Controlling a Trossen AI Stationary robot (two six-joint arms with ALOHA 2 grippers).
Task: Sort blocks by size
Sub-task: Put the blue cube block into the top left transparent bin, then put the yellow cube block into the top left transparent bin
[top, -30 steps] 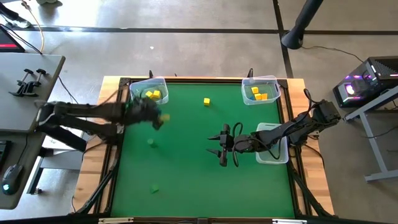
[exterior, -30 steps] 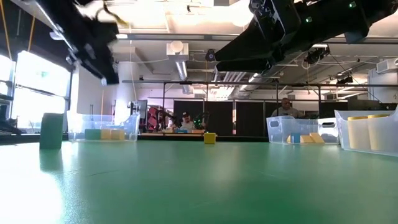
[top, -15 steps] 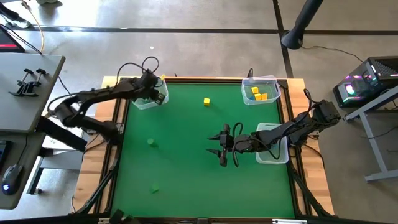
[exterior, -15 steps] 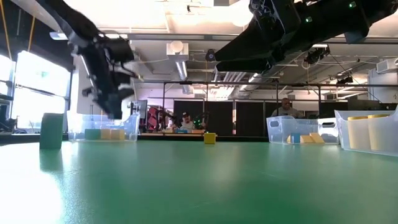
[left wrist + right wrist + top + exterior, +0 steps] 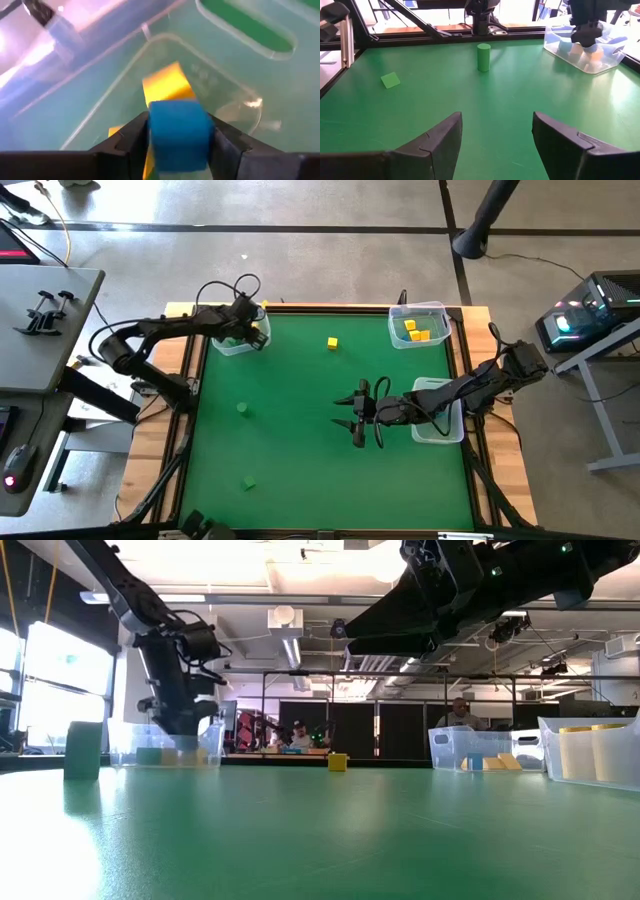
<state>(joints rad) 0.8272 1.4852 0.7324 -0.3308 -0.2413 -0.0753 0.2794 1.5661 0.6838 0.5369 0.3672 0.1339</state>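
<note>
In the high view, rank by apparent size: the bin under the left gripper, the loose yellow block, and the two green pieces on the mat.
1. Bin under the left gripper
2. Yellow block, green cylinder and flat green piece look alike; no ranking.

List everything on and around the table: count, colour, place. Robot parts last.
Clear bins: three; far-left corner, far-right corner, right edge.
Yellow blocks: one loose on the mat; several in the far-right bin; some in the far-left bin.
Green pieces: two, on the mat's left side, one upright, one flat nearer the front.
Blue blocks: one in the left claw, one in the far-right bin.
People: in the background room.
Left claw: over the far-left bin.
Right claw: open, mid-mat.
</note>
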